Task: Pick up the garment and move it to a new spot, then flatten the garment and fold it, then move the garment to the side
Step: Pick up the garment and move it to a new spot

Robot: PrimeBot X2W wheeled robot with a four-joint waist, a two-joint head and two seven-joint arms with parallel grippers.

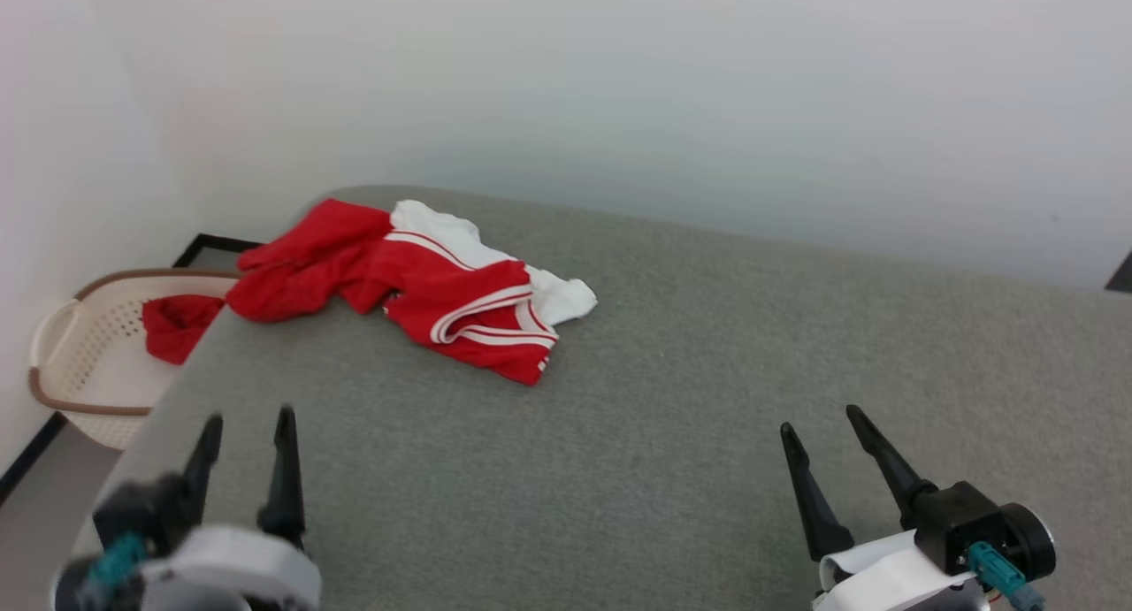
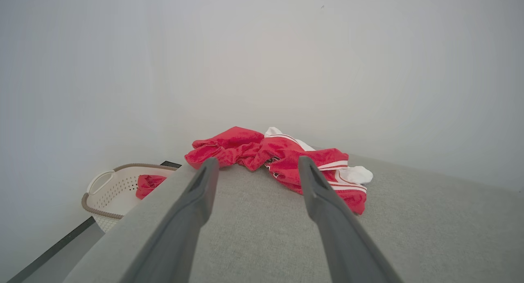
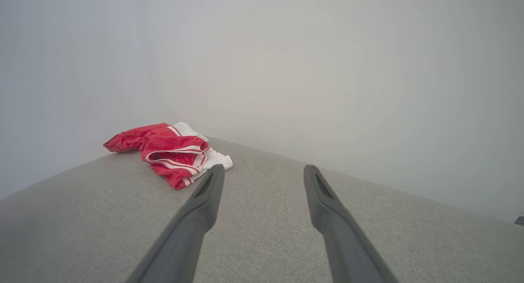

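Grey table [image 1: 619, 416], garment [image 1: 424, 284] beyond left end effector [image 1: 248, 416]

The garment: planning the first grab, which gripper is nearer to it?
Left. The left gripper is on the near side of the garment, slightly left; the right gripper is well off to its right. Neither touches it.

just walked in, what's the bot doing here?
Nothing is picked up yet. The shirt, red with white striped sleeves, lies crumpled at the far left corner of the grey surface. The left hand and right hand are both open and empty over the near edge, well short of it. A basket on the floor to the left holds a plain red cloth.
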